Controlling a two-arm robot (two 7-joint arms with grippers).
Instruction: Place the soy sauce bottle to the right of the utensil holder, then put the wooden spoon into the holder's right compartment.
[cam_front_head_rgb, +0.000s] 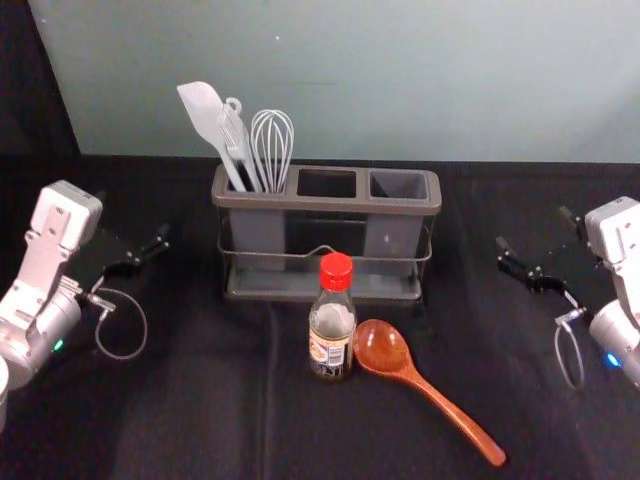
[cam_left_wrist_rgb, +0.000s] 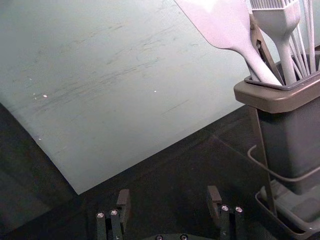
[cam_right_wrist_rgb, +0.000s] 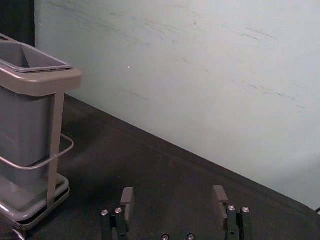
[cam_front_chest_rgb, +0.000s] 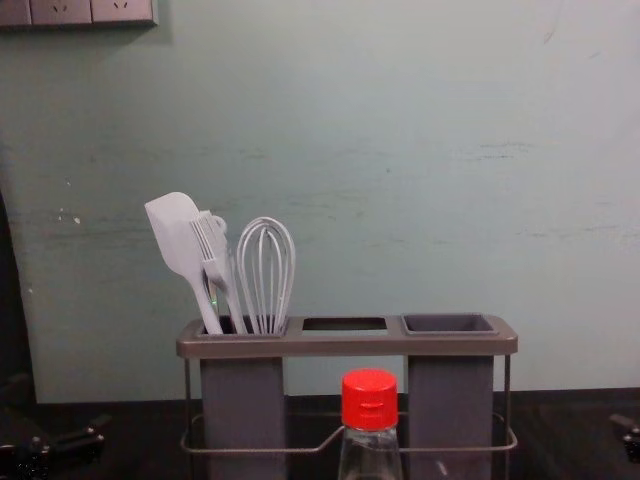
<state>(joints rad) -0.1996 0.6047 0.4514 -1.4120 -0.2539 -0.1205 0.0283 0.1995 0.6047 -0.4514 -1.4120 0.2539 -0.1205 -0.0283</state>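
The soy sauce bottle (cam_front_head_rgb: 332, 335) is stood upright before the utensil holder (cam_front_head_rgb: 327, 202); the wooden spoon (cam_front_head_rgb: 425, 385) is laid before its right part. The left gripper (cam_front_head_rgb: 134, 218) is held left of it, the right gripper (cam_front_head_rgb: 533, 228) right, both jaws parted wide.

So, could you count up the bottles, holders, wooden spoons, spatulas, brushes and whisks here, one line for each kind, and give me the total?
Bottle: 1
Holder: 1
Wooden spoon: 1
Spatula: 1
Brush: 1
Whisk: 1
Total: 6
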